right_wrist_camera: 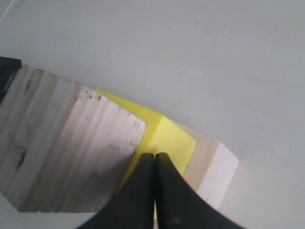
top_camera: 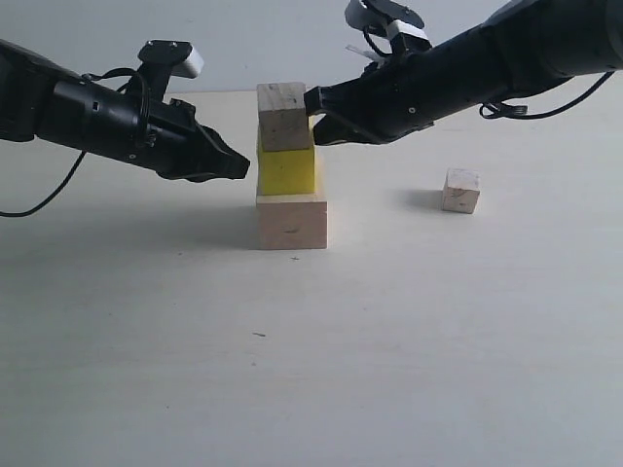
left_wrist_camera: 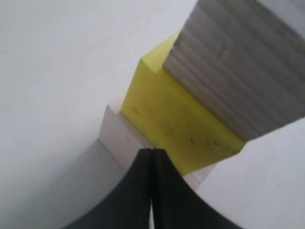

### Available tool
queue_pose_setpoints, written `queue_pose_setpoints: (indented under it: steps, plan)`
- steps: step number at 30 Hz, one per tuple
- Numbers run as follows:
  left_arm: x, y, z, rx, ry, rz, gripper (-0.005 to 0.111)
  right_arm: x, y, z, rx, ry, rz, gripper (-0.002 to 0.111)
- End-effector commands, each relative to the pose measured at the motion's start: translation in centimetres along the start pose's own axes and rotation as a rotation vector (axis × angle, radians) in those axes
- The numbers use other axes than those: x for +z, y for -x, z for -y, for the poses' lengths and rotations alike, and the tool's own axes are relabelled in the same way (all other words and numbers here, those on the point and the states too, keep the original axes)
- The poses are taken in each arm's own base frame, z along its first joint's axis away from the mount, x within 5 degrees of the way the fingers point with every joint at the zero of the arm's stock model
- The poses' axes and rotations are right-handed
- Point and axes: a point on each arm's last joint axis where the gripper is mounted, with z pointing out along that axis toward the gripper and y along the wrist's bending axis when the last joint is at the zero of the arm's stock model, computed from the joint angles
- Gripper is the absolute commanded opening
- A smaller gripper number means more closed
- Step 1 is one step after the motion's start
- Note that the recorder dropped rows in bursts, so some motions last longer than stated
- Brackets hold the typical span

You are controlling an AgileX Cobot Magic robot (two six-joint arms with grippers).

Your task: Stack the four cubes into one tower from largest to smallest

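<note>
Pale table (top_camera: 146, 370) bears your three-cube tower (top_camera: 287, 173), flanked by left gripper (top_camera: 243, 166) and right gripper (top_camera: 313, 103), jaws pressed together, likely to square it.

No writing, label, brand, number or sign can be read on the pale wooden cubes (top_camera: 292, 222), the bright yellow cube (top_camera: 289, 171), the black robot arms (top_camera: 97, 122) or the white tabletop (top_camera: 311, 370).

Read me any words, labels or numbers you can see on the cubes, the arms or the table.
No readable text anywhere.
The bottom wood cube, top wood cube and loose small cube: only grain, knots and scuffs.
Yellow cube: plain, a few dark specks.
Left arm and right arm: no legible marking.
</note>
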Motion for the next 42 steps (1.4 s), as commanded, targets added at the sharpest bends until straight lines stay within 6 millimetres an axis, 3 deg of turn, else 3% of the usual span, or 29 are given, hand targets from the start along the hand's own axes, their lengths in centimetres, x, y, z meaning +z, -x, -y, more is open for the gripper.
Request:
queue_pose_setpoints:
  steps: [1,19,36,42]
  plan:
    - [0.0,0.0,-0.1,-0.008,-0.007,0.003,0.000,-0.2,0.1,0.4,0.001,-0.043,-0.007,0.000]
    - [-0.2,1.0,0.4,0.009,-0.068,0.038,0.000,-0.2,-0.3,1.0,0.009,-0.106,-0.051,0.000]
    - [-0.2,1.4,-0.1,0.026,-0.014,0.078,0.000,-0.3,-1.2,0.0,0.036,-0.004,-0.153,0.000]
    - [0.6,0.7,-0.3,0.007,-0.034,0.057,0.000,-0.4,-1.3,-0.2,0.037,0.011,-0.169,0.000]
